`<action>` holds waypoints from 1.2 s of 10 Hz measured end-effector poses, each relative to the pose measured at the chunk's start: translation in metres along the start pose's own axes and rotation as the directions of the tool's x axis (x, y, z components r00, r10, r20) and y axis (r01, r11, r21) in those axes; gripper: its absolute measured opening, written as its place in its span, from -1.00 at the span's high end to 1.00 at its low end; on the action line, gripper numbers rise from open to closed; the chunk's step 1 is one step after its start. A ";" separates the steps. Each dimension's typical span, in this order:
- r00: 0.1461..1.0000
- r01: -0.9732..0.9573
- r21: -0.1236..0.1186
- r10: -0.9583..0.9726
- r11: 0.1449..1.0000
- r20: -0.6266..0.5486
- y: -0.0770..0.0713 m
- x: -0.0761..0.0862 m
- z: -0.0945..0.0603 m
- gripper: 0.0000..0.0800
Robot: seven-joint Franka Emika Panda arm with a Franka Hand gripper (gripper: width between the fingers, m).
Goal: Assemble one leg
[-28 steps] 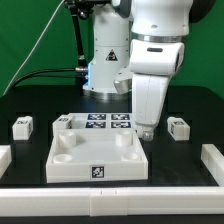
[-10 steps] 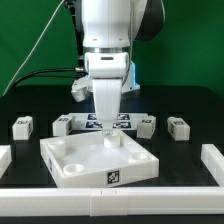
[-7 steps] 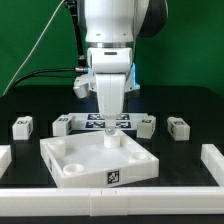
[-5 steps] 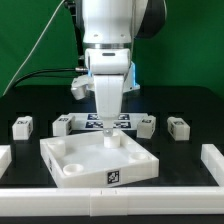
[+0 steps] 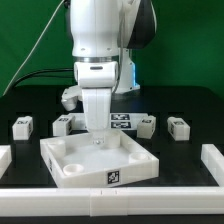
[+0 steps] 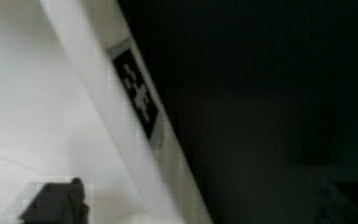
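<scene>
Four small white legs stand in a row on the black table: two at the exterior view's left (image 5: 22, 126) (image 5: 62, 124) and two at its right (image 5: 147, 125) (image 5: 179, 127). The large white tray-like piece (image 5: 62, 168) lies in front of them, turned a little. My gripper (image 5: 97, 136) hangs at the tray's back edge, holding nothing. In the wrist view my gripper (image 6: 202, 203) is open: one fingertip (image 6: 55, 203) is over the white tray (image 6: 34, 110), the other over the dark table. A tag (image 6: 137, 85) shows on the tray's wall.
The marker board (image 5: 122, 121) lies behind the tray between the inner legs. White rails stand at the table's far left (image 5: 4, 157), far right (image 5: 212, 159) and front (image 5: 110, 203). A white part (image 5: 68, 97) of the arm sits by its base.
The arm was at the exterior view's right beside a leg, then came over the tray, which now lies turned. In the last half second the gripper shifted toward the exterior view's left.
</scene>
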State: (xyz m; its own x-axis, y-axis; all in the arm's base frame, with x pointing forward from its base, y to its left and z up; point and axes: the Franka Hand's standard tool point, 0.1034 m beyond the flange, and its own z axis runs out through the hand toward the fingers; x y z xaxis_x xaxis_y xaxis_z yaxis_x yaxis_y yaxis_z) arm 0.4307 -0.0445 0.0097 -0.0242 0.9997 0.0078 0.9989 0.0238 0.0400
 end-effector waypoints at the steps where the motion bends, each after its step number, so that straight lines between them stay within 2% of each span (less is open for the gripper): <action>1: 1.000 -0.011 -0.002 0.011 1.000 0.000 0.002 0.005 0.000 -0.62; 2: 1.000 -0.020 0.000 0.020 1.000 0.000 0.004 0.008 -0.001 -0.62; 3: 1.000 -0.023 0.001 0.023 1.000 0.000 0.003 0.007 0.000 -0.33; 4: 1.000 -0.025 0.001 0.025 1.000 0.000 0.003 0.006 0.000 0.08; 5: 1.000 -0.025 0.001 0.025 1.000 0.000 0.003 0.006 0.000 0.08; 6: 1.000 -0.025 0.001 0.025 1.000 0.000 0.003 0.006 0.000 0.63; 7: 1.000 -0.024 0.001 0.024 1.000 0.000 0.003 0.007 0.000 0.63; 8: 1.000 -0.030 0.003 0.030 1.000 0.000 0.002 0.006 0.001 0.85; 12: 0.999 -0.032 0.003 0.032 0.999 0.000 0.002 0.006 0.001 0.85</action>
State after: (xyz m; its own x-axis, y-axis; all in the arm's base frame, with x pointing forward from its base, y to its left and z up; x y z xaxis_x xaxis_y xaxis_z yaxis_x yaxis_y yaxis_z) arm 0.4322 -0.0389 0.0091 0.0079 0.9999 0.0087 0.9993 -0.0082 0.0366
